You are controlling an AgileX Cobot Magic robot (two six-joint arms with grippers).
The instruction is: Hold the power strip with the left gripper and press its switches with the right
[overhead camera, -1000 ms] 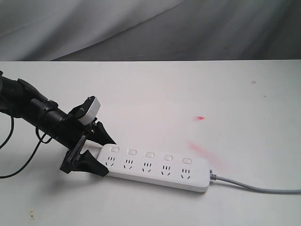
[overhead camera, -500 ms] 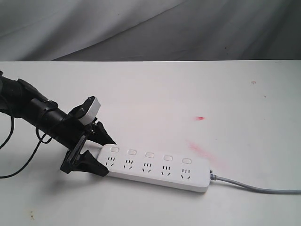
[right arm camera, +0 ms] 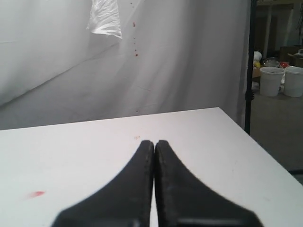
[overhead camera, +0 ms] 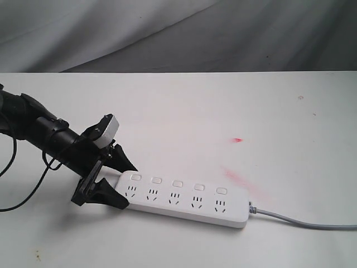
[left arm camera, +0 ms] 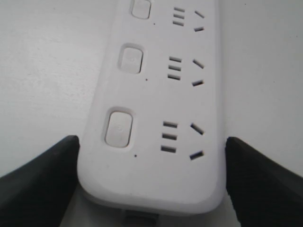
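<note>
The white power strip (overhead camera: 187,207) lies on the table near its front edge, with the grey cord (overhead camera: 304,223) running off to the right. Its switches (overhead camera: 177,182) form a row along the far side; the left wrist view shows the end one (left arm camera: 119,128) close up. My left gripper (overhead camera: 129,186) straddles the strip's left end (left arm camera: 151,189), one black finger against each long side. My right gripper (right arm camera: 154,144) is shut and empty above bare table, and it is outside the exterior view.
Red stains (overhead camera: 238,139) mark the white table (overhead camera: 184,111) behind the strip's right end. A grey cloth backdrop (overhead camera: 178,33) hangs behind the table. The right wrist view shows the table's far corner (right arm camera: 222,111) and white buckets (right arm camera: 272,80) beyond it.
</note>
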